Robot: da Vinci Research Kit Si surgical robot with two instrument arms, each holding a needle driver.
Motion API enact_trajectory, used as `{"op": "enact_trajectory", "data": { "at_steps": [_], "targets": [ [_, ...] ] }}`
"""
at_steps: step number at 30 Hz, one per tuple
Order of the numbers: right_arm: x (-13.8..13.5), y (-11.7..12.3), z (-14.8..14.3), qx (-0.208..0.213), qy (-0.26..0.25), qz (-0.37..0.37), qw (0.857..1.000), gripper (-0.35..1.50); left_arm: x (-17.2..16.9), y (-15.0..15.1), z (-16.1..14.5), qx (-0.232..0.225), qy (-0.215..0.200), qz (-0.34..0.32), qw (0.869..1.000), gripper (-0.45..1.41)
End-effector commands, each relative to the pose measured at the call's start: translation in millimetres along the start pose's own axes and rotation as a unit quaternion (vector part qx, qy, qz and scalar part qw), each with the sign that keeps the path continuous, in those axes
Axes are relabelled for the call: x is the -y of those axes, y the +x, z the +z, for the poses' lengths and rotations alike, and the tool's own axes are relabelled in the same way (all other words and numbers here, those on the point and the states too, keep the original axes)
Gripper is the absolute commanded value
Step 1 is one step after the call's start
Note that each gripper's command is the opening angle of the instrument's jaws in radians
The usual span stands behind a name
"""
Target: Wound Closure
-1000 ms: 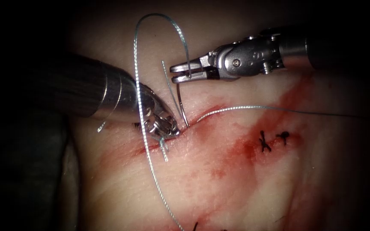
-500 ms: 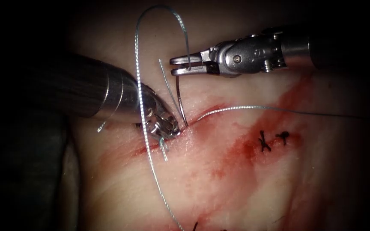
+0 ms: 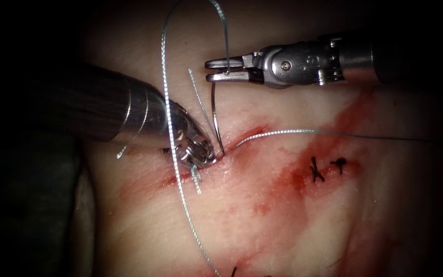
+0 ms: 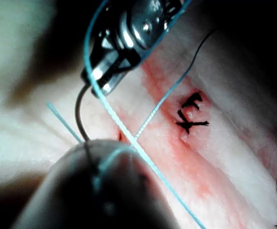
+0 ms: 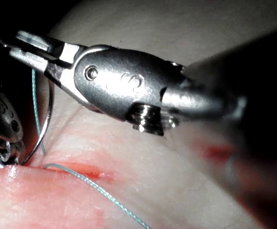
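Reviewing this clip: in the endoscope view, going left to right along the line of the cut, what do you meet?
Left tool, jaws down at the cut → needle, its lower end at the tissue, its upper end held by the right tool → thread running right → dark finished stitches.

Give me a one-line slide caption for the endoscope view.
Right tool grips the curved needle near its thread end, tip at the cut; left tool presses beside it, thread looping overhead.

Deep black surround, one narrow pool of light at centre, dim edges.
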Motion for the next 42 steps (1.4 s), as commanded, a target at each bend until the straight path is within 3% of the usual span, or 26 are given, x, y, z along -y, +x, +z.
{"op": "enact_trajectory", "data": {
  "at_steps": [1,6,22,28,32,42],
  "targets": [
    [-0.4,-0.5,0.8,0.001,0.002,-0.002,1.0,-0.35,0.2,0.3,0.6,0.0,0.0,0.0,1.0,-0.45],
    [-0.2,-0.8,0.7,0.017,0.029,-0.013,0.999,-0.35,0.1,0.1,0.7,0.001,0.001,0.0,1.0,-0.45],
    [0.6,-0.8,0.9,0.019,0.039,-0.012,0.999,-0.35,0.1,0.1,0.7,0.003,0.001,-0.002,1.0,-0.45],
    [0.6,-0.8,0.9,0.02,0.039,0.0,0.999,-0.35,0.1,0.1,0.7,0.003,0.001,-0.001,1.0,-0.45],
    [0.6,-0.8,1.1,0.021,0.045,0.056,0.997,-0.35,0.1,0.1,0.8,0.003,0.001,-0.004,1.0,-0.45],
    [-0.5,-1.2,1.8,0.031,0.027,0.056,0.998,-0.35,0.0,0.0,1.0,0.004,0.0,-0.003,1.0,-0.45]
  ]
}}
